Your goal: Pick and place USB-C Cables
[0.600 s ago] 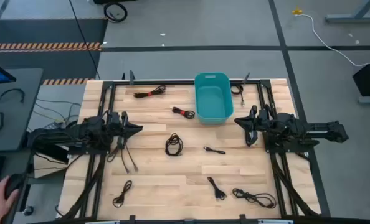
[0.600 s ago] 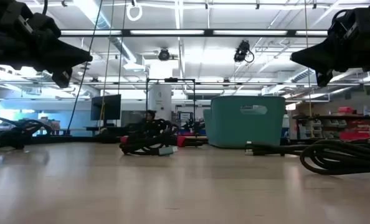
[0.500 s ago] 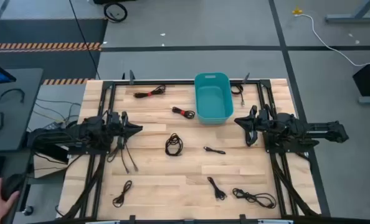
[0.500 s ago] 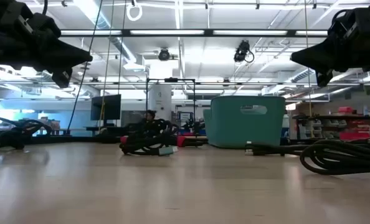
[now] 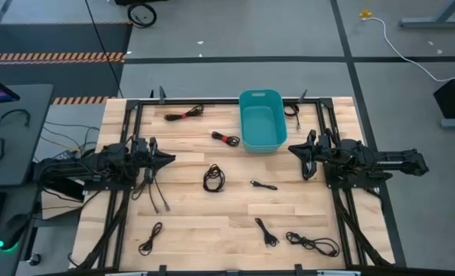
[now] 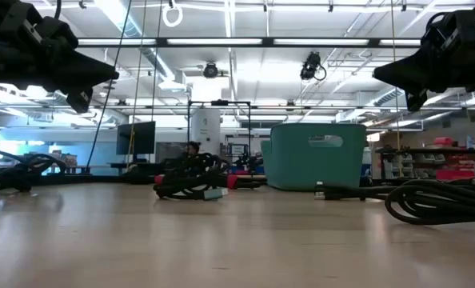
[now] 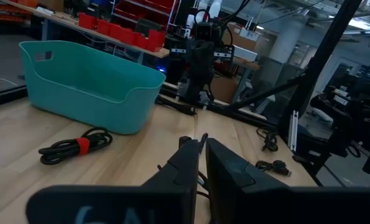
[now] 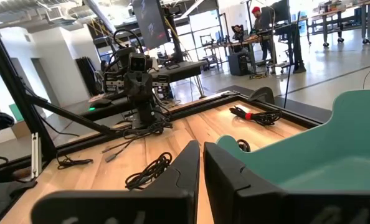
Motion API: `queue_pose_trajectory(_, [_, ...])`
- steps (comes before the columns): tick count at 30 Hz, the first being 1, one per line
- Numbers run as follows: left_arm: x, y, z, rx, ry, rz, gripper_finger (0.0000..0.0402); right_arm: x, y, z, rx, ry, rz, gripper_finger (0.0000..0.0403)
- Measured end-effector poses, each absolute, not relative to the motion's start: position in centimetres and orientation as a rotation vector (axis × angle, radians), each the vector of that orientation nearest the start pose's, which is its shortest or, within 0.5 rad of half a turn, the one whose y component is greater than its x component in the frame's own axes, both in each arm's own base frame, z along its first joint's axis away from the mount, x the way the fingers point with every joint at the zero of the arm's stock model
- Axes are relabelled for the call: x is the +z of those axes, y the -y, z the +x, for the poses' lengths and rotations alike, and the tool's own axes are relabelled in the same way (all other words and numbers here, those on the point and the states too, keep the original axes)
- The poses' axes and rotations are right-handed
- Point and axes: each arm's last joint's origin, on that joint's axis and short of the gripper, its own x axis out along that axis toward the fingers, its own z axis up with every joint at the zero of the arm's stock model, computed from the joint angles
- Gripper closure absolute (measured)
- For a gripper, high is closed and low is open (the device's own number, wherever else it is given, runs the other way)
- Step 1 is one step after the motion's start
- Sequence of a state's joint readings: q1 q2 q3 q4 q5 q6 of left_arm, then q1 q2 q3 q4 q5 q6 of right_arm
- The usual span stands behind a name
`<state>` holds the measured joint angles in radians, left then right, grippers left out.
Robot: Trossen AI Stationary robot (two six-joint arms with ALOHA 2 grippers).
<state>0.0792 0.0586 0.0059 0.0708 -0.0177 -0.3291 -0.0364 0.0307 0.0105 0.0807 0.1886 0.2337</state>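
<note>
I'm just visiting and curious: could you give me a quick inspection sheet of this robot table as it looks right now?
Surface: wooden table, dark frame along its edges.
Job's things: teal bin at the far edge, looks empty; black cables scattered around it, two with red parts.
Clutter: nothing seen.
Grippers: left gripper and right gripper shut, holding nothing, raised over the table at either side.
Cables: none in the bin yet.
Surroundings: grey floor, white cord with a yellow end, a desk at the left.
</note>
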Motion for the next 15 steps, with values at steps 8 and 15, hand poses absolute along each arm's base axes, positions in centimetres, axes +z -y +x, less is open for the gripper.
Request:
queue_pose_trajectory(8, [16.78, -0.85, 10.06, 0.093, 0.034, -0.329, 0.0372, 17.25, 0.9, 9.8, -0.217, 0.087, 0.237, 0.0375])
queue_pose_trajectory(15, [16.77, -0.85, 10.06, 0.093, 0.034, -0.329, 0.0366, 17.25, 0.9, 9.8, -0.217, 0.087, 0.237, 0.0375])
